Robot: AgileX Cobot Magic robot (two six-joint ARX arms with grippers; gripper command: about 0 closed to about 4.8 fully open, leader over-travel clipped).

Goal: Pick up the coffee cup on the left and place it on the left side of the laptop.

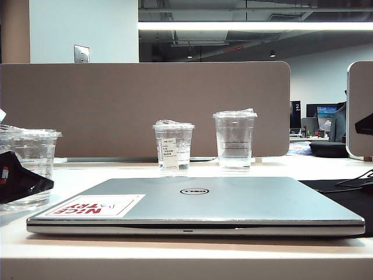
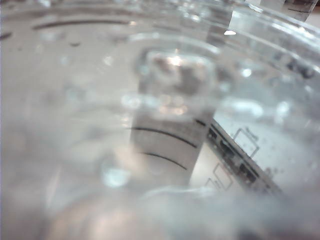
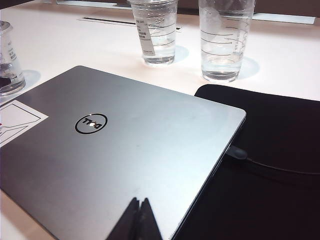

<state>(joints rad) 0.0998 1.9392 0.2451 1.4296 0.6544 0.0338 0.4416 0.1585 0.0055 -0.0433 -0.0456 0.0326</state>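
Three clear cups stand on the white tabletop (image 1: 116,170), and we look at each one. The coffee cup (image 1: 32,160) is the shortest. In the outside view it stands upright at 9 o'clock from the laptop (image 1: 198,204), near its left edge and not touching it. It has a clear lid on top.

The left hand (image 1: 20,178) is a black shape at the far left of the outside view. It sits right in front of the coffee cup and covers part of its side. This hand is open, but we cannot tell if it has hold of the cup. In the left wrist view the cup fills the whole picture and looks blurry. We see its ring lines and little white boxes there, but no fingers.

The laptop lies flat and closed in the middle of the tabletop. A white sticker (image 1: 96,205) with red letters sits near its front left corner.

At 12 o'clock from the laptop stand the other two cups. The cup with a paper label (image 1: 173,147) is on the left and the tallest cup (image 1: 234,140) is on the right, with a small gap between them.

At 3 o'clock from the laptop lies a black mat (image 3: 270,165), partly under the laptop's edge.

The right hand (image 3: 140,215) hangs over the laptop's near edge. Its two fingers are pressed together and it holds nothing.
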